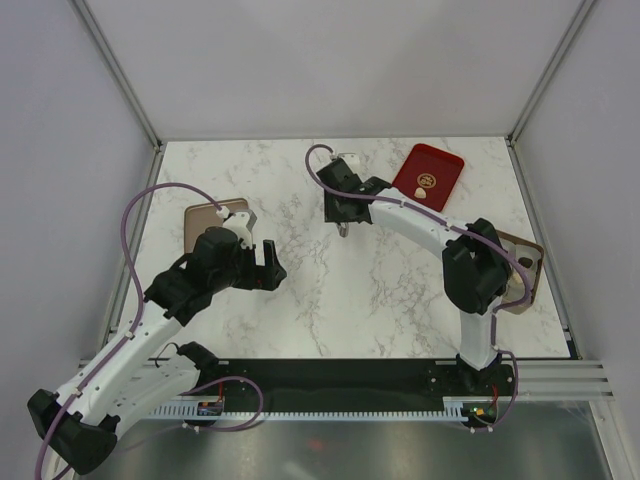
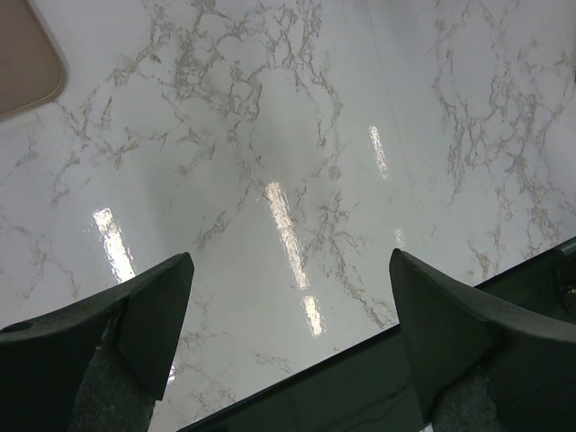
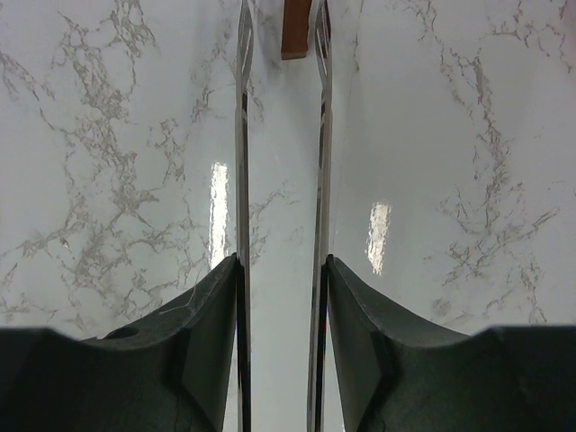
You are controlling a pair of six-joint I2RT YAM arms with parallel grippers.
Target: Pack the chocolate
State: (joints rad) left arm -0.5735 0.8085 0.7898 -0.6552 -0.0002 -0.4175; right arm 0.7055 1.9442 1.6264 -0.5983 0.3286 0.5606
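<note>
As both arms reach out over the white marble surface [image 1: 300, 310], the right arm [image 1: 470, 265] stretches toward the middle. The left arm [image 1: 130, 350] hangs over a tan box [image 1: 200, 222] and covers part of it. A second tan piece [image 1: 530, 262] lies under the right arm's elbow at the right edge. At the far right sits the red tray [image 1: 448, 165] with its gold emblem, and one cream chocolate lump [image 1: 421, 198] rests on its near part. The left gripper [image 2: 292, 306] is released, jaws spread wide over marble with nothing between them. The right gripper [image 1: 340, 215], fitted with two long thin metal blades, hovers left of the tray. Its wrist view shows a brown chocolate piece [image 3: 296, 29] at the blade tips, not yet pinched there, as a gap shows on its left side. Picking up the piece looks like the step in hand, with it not yet packed. Next, the right arm needs to close the blades gently on the piece and lift it without flicking so small a piece away. One other chocolate is visible, on the red tray.
</note>
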